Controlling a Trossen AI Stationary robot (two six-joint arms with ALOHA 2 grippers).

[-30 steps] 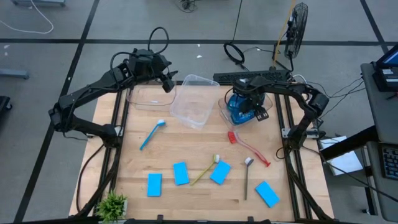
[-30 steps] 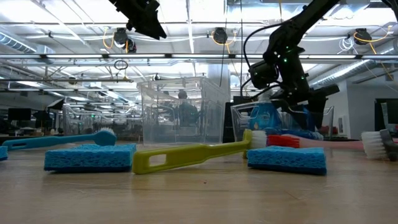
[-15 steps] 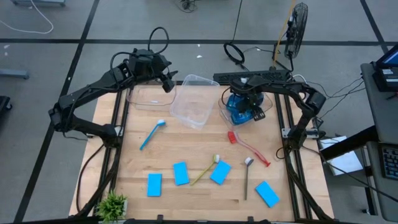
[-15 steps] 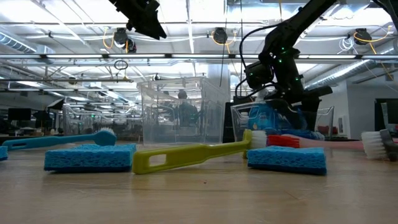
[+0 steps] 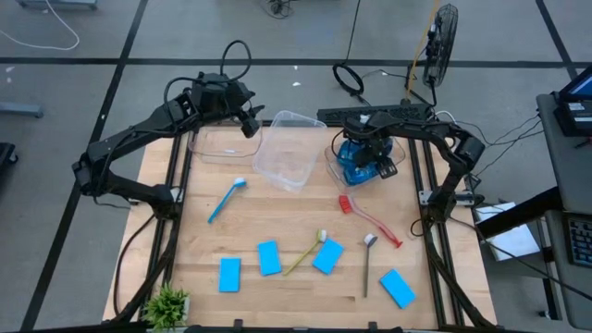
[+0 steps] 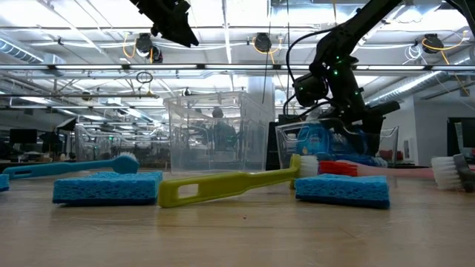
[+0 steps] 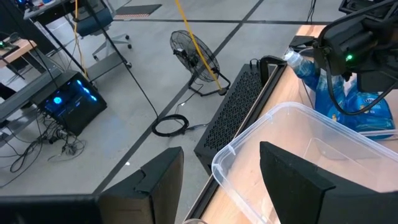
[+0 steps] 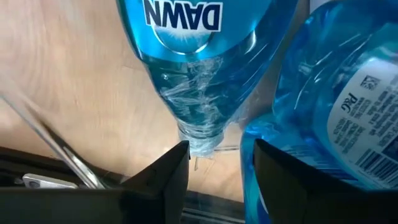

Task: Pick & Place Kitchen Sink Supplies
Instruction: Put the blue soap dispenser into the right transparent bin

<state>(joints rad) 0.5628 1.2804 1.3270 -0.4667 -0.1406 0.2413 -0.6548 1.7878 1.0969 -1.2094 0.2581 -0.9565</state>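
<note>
Since the right tool (image 8: pixel 214 165) hangs released over the tub w/ blue bottles (image 8: pixel 193 68), one bottle's end sits directly betw. its fingers, left tool (image 7: pixel 221 180) released, farther off.

From my station I count four blue sponges (image 5: pixel 229 274) (image 5: pixel 269 257) (image 5: pixel 327 256) (image 5: pixel 397 288) along the near side of the table. Four brushes lie there: a blue brush (image 5: pixel 227 198) at left, a yellow brush (image 5: pixel 306 252), a grey brush (image 5: pixel 367 263) and a red brush (image 5: pixel 368 218). I make out three clear tubs (image 5: pixel 283 148) at the far side, and one potted plant (image 5: pixel 166 303). The blue bottles (image 5: pixel 361 159) sit bunched together; I can't count them.
</note>
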